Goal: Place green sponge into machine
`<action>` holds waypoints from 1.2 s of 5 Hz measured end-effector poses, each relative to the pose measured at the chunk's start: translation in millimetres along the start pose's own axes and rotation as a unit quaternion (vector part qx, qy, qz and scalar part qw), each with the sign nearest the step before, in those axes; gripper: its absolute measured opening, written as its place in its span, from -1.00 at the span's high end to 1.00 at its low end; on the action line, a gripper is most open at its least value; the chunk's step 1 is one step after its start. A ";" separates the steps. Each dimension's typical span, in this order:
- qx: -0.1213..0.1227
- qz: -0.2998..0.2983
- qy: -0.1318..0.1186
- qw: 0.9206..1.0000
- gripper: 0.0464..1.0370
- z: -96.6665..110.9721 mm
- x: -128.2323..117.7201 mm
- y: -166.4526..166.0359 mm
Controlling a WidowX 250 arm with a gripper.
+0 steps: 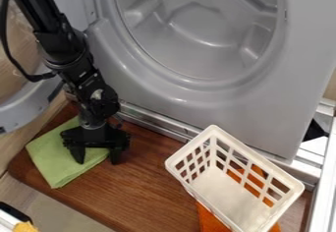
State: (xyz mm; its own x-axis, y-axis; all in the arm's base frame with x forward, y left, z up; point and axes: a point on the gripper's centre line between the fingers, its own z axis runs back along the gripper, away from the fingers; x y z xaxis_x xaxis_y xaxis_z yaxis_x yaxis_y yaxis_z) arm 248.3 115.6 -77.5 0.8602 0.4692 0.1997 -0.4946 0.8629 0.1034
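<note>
Green cloth (47,158) awaits loading. Beyond stands the open machine (305,54), before it a wooden surface (144,189), then a white basket (224,191) near right. The cloth lies left, the gripper (97,159) over its right part, fingers apart. Grasping seems in hand; next calls for straddling fabric, then closing.

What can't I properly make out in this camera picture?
All in the camera view:
- Green cloth: partly hidden by the claw.
- Orange item: mostly hidden by the white basket.
- Machine: its opening is cut off by the top edge.
- Yellow object: cut off by the bottom edge.
</note>
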 end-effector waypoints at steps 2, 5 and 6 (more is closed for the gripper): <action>-0.001 0.008 -0.005 1.000 -0.37 -3.1 3.7 2.3; 0.005 -0.050 0.015 0.999 0.88 6.9 0.6 -26.9; 0.002 -0.068 0.005 0.998 0.93 17.2 2.5 -40.4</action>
State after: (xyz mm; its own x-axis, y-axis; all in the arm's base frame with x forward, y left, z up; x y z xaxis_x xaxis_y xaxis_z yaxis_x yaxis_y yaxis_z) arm 268.3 78.7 -64.4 0.9207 0.3496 0.1735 -0.3736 0.9180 0.1328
